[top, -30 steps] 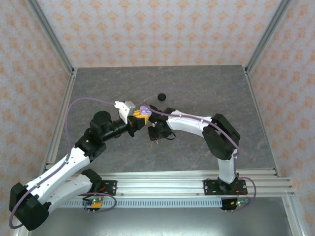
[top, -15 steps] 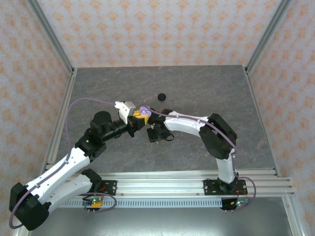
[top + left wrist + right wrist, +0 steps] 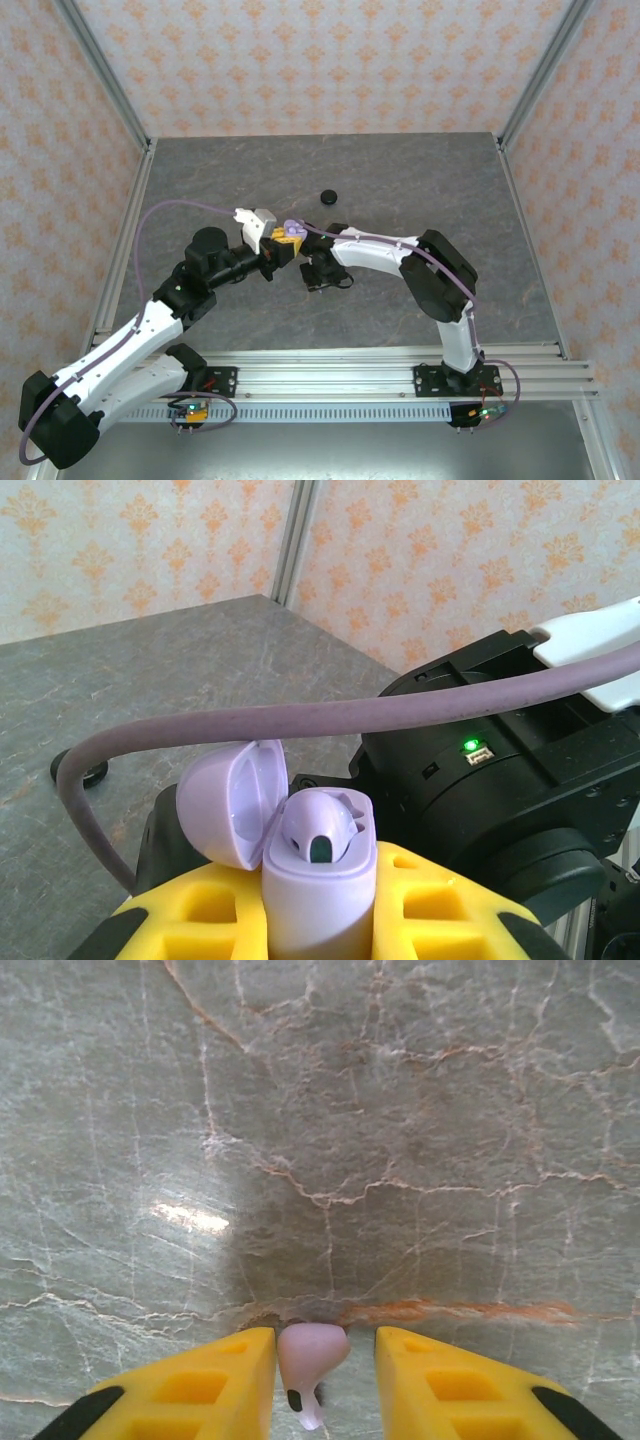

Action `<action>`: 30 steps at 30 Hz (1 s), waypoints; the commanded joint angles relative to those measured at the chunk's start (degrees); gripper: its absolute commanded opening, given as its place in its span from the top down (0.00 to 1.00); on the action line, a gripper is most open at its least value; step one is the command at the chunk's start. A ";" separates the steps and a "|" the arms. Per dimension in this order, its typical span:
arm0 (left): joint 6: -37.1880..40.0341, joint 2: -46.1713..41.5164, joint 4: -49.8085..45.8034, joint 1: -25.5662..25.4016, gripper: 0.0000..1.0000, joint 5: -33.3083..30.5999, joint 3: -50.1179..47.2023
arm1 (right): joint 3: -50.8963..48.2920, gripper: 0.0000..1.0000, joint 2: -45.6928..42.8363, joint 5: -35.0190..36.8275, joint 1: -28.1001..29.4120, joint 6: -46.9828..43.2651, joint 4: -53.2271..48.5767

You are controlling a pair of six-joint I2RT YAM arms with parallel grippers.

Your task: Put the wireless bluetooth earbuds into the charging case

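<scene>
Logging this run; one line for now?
left pincer: grips open lilac charging case | right pincer: straddles small lilac earbud, gap showing

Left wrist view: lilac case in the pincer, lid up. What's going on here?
The left pincer is shut on a pale lilac plastic charging case, holding it up with its hinged lid open; one lilac earbud looks seated inside. The right pincer is down at the grey marble-pattern table, its yellow fingers either side of a second small lilac earbud lying there. A gap shows on one side, so it is not gripped yet.
</scene>
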 commanded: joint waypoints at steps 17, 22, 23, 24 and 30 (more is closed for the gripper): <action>3.81 -2.56 -6.72 -0.03 0.86 5.44 1.32 | 2.49 0.74 2.02 2.58 -4.04 4.66 -3.29; 3.43 -3.91 -7.37 -0.08 0.86 2.89 1.07 | 1.09 0.74 0.68 3.40 -6.15 3.99 -3.34; 3.32 -4.17 -7.42 -0.08 0.86 2.09 0.97 | 0.74 0.74 0.38 3.76 -6.50 3.71 -3.44; 3.18 -4.36 -7.71 -0.07 0.86 1.19 0.87 | 0.32 0.74 0.25 4.06 -6.89 3.27 -3.59; 2.63 -4.15 -8.91 -0.09 0.86 -1.92 0.87 | -1.99 0.74 -1.05 5.56 -8.36 0.69 -4.04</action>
